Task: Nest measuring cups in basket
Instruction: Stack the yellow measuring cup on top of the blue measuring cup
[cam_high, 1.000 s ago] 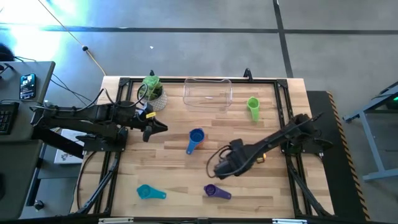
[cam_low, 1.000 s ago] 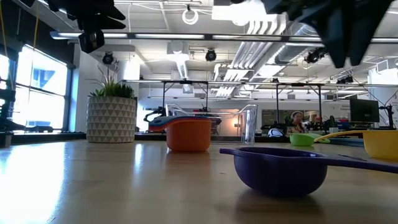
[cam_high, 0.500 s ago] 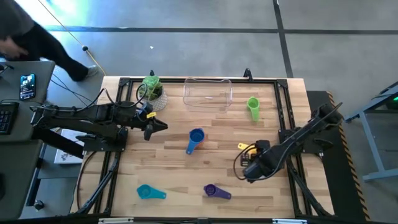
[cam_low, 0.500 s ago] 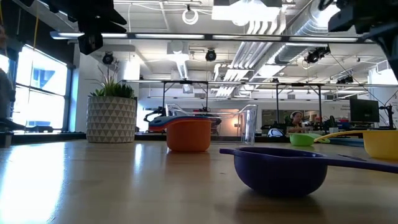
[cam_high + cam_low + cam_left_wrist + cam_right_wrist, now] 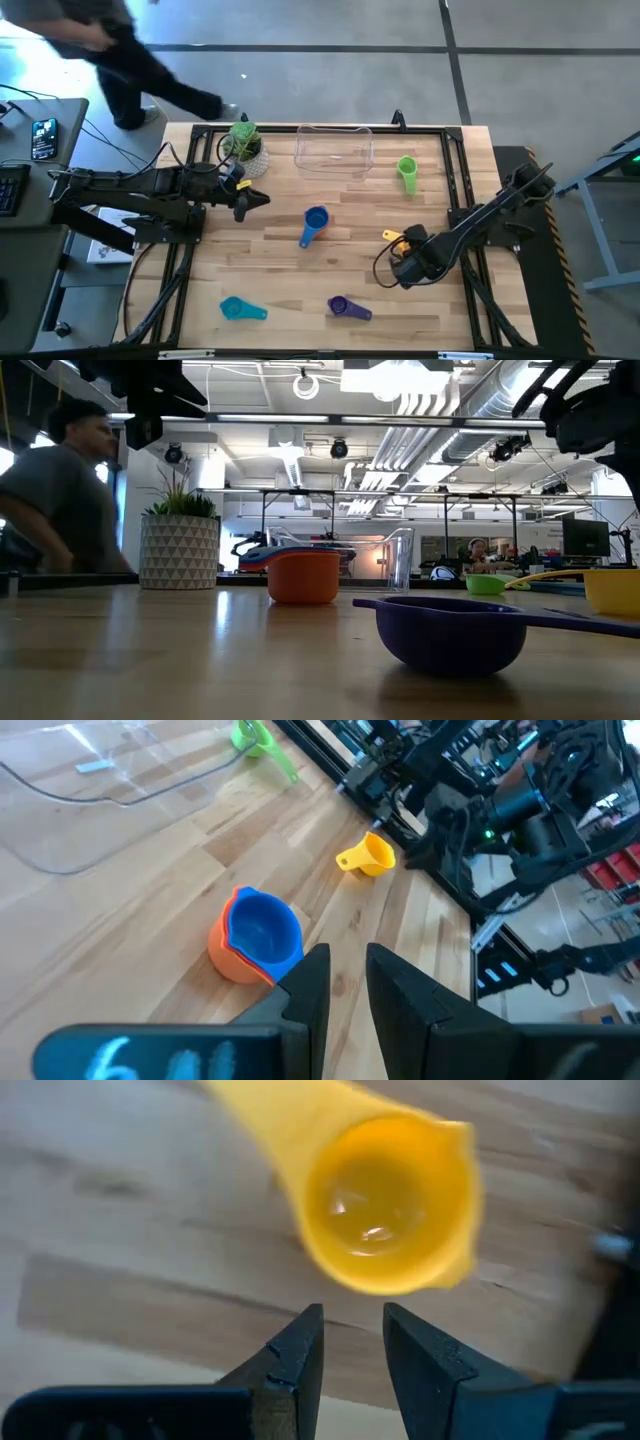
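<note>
- Progress: I judge the task barely begun. The clear basket [image 5: 334, 150] at the far edge of the bench [image 5: 280, 285] holds no cup, and every cup lies outside it.
- One nesting is done: the blue cup [image 5: 316, 219] sits inside the orange cup [image 5: 232, 955], mid-bench, in front of the basket.
- Left hand [image 5: 258, 200]: hangs over the bench's left part near the potted plant [image 5: 245, 147], fingers a narrow gap apart, holding nothing.
- Cups, left to right: teal cup [image 5: 236, 308] near the front edge; the blue-in-orange pair; purple cup [image 5: 342, 307] also at the front; yellow cup [image 5: 393, 237] right of centre; green cup [image 5: 407, 171] just right of the basket.
- Right hand [image 5: 403, 268]: sits right beside the yellow cup, fingers a narrow gap apart, gripping nothing; its wrist view shows that cup just ahead of the tips.
- Count: six cups visible, one basket, one plant; a red cup shows nowhere.
- Left to do: all cups still have to be stacked by size and placed in the basket.
- A person [image 5: 100, 40] walks beyond the bench's far left corner.
</note>
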Tool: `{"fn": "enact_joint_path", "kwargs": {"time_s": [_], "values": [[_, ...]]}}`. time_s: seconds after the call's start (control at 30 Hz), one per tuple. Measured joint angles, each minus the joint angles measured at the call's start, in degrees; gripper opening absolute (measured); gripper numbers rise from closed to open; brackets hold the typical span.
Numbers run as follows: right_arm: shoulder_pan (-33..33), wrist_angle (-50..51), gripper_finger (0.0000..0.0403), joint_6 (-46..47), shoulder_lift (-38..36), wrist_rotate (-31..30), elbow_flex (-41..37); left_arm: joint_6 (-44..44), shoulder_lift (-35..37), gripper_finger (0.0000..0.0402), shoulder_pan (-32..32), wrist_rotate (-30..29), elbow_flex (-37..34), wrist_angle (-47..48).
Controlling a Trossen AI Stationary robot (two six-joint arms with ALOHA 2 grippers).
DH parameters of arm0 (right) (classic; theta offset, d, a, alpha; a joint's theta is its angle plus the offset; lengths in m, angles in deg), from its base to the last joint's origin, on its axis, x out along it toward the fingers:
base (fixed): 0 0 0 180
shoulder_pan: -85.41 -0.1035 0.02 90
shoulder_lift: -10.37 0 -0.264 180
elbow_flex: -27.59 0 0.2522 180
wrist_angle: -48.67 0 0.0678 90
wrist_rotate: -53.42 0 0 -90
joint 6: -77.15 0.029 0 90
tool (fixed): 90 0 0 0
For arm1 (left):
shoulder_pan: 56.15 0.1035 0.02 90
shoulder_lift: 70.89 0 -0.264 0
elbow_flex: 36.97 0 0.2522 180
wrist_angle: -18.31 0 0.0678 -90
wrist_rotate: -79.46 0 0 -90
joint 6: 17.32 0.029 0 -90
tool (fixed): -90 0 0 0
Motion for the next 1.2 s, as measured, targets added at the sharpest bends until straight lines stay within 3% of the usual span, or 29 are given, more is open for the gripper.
{"fn": "enact_joint_path", "kwargs": {"time_s": [0.63, 1.2], "values": [[7.2, -4.6, 0.0099, -32.5, -0.3, 3.6, -2.6, -2.3, 0.0, 0.0060, 0.0, -3.6, 0.0, 0.0], [9.5, -5.7, 0.0099, -37.6, 3.3, 5.7, -2.6, -2.5, 0.0, 0.0060, 0.0, -4.9, 0.0, 0.0]]}}
